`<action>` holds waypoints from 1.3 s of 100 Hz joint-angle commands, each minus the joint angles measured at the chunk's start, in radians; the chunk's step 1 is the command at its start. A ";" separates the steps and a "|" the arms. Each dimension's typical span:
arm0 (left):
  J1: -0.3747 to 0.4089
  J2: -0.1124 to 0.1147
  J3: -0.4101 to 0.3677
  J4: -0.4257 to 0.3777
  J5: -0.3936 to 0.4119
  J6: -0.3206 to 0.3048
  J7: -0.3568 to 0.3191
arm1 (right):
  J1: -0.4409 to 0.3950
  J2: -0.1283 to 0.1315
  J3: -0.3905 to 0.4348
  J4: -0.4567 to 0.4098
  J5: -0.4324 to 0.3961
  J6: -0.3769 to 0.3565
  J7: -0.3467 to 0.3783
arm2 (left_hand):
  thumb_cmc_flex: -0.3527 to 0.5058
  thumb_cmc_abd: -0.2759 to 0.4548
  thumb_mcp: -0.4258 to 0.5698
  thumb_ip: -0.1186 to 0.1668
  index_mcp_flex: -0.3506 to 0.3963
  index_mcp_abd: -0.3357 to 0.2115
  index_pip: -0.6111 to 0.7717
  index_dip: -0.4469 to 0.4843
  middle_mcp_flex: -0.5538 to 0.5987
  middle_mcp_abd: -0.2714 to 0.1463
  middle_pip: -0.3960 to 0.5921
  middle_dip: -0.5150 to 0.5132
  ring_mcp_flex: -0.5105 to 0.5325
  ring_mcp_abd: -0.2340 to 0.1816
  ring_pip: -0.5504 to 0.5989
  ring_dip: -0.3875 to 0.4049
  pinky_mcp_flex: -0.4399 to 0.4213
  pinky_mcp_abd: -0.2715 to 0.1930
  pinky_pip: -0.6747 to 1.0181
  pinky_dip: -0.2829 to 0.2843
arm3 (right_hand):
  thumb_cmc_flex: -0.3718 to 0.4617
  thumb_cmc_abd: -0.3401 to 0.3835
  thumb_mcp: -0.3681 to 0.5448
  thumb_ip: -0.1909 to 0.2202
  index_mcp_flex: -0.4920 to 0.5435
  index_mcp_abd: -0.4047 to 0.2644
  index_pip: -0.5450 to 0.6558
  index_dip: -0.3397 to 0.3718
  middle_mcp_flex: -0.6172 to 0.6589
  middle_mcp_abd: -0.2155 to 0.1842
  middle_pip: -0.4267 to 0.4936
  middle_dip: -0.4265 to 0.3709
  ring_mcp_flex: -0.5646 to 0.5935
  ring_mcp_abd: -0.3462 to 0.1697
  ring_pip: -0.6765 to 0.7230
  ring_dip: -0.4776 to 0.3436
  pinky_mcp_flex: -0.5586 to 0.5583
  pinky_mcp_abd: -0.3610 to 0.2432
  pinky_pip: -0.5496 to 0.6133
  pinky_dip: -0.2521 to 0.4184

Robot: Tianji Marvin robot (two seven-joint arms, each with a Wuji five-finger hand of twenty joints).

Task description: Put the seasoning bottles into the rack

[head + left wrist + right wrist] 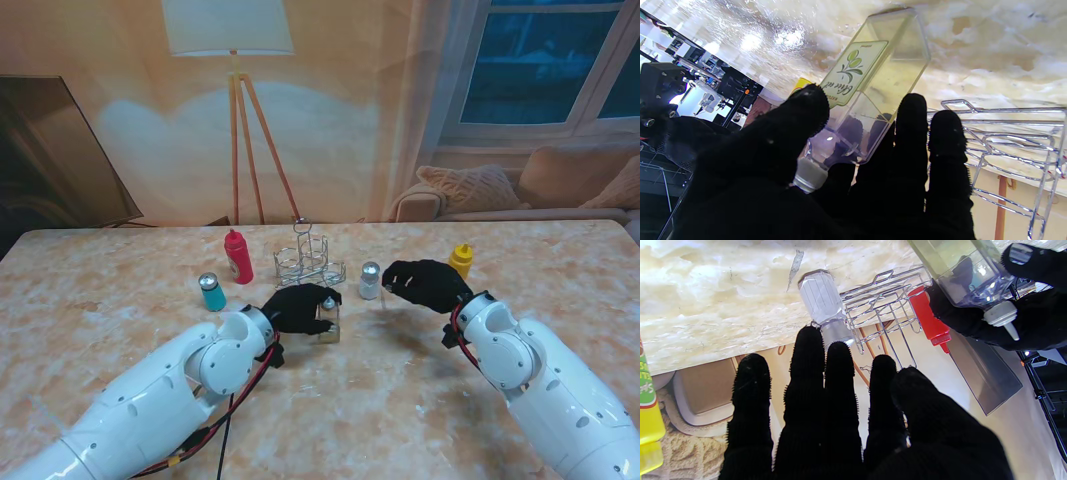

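Fingers (912,133) of the left hand (300,308) were wrapped round the clear olive oil bottle (328,318), thumb on one face and the others on the far side, gripping it up near its pale cap. From the stand's view that bottle stood on the marble table (120,290) just nearer to me than the wire rack (309,262), close to it but not inside; I couldn't tell for sure whether its base was quite on the table. The left wrist view showed its green-leaf label (853,71) and the rack's chrome wires just beside the fingertips.

To the right of the rack stood the salt shaker (370,280) with its silver top, and the right hand (425,284) hovered just beside it, its fingers (806,373) partly closed and holding nothing; the right wrist view showed the fingertips short of the shaker's cap.

Farther out, the red squeeze bottle (238,256) stood left of the rack, the small teal shaker (211,292) nearer to me and left of that, and the yellow bottle (461,260) was past the right hand, all upright and outside the rack
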 commanded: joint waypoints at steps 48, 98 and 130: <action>-0.006 -0.017 0.011 0.009 0.003 0.038 0.016 | -0.009 -0.003 -0.002 -0.005 -0.002 -0.001 0.015 | 0.198 -0.046 -0.156 -0.080 0.051 -0.161 0.528 0.042 0.226 -0.075 0.107 0.222 0.210 -0.093 0.183 0.099 0.162 -0.044 0.201 0.076 | 0.024 -0.022 -0.010 -0.017 0.006 -0.026 0.013 0.000 0.025 -0.026 0.011 0.027 0.018 -0.014 0.009 0.024 -0.014 0.015 0.007 0.015; -0.019 -0.031 0.012 0.013 0.003 0.072 0.053 | -0.007 -0.002 -0.004 -0.004 0.000 0.001 0.019 | 0.216 -0.056 -0.134 -0.073 0.112 -0.140 0.639 -0.026 0.364 -0.048 0.160 0.219 0.374 -0.159 0.248 0.067 0.346 -0.047 0.298 0.041 | 0.024 -0.022 -0.010 -0.016 0.005 -0.025 0.013 0.000 0.024 -0.025 0.011 0.027 0.017 -0.014 0.009 0.024 -0.013 0.015 0.007 0.015; -0.035 -0.031 -0.002 -0.002 0.007 0.074 0.051 | -0.002 -0.002 -0.009 0.000 -0.004 0.002 0.017 | 0.212 -0.057 -0.119 -0.073 0.110 -0.135 0.648 -0.028 0.363 -0.045 0.168 0.220 0.382 -0.165 0.239 0.071 0.353 -0.049 0.289 0.039 | 0.024 -0.022 -0.010 -0.016 0.004 -0.026 0.012 -0.001 0.024 -0.025 0.011 0.027 0.017 -0.014 0.009 0.024 -0.013 0.016 0.008 0.015</action>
